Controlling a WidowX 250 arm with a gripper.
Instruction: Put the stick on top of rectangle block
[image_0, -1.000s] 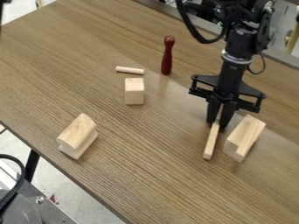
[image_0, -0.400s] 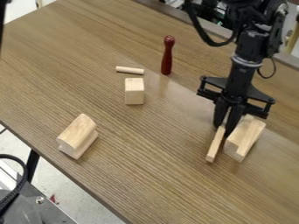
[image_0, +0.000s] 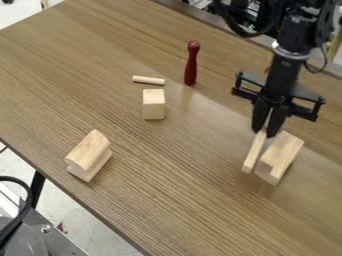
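The black gripper (image_0: 266, 134) hangs at the right side of the table, shut on the upper end of a thin light-wood stick (image_0: 252, 154). The stick slants down toward the camera, just left of the rectangle block (image_0: 279, 156), and its lower end appears to be above the table. That block is pale wood, lies on the table and has a groove along its top. Whether stick and block touch, I cannot tell.
A square-topped wooden block (image_0: 153, 104) and a small dowel (image_0: 148, 80) are left of centre. To the right of them a dark red peg (image_0: 192, 63) stands upright. A rounded wooden block (image_0: 89, 155) sits near the front left edge of the table (image_0: 167, 200).
The gripper has moved right and up in the view with the stick in its grasp. The stick's lower end has risen and come closer to the rectangle block.
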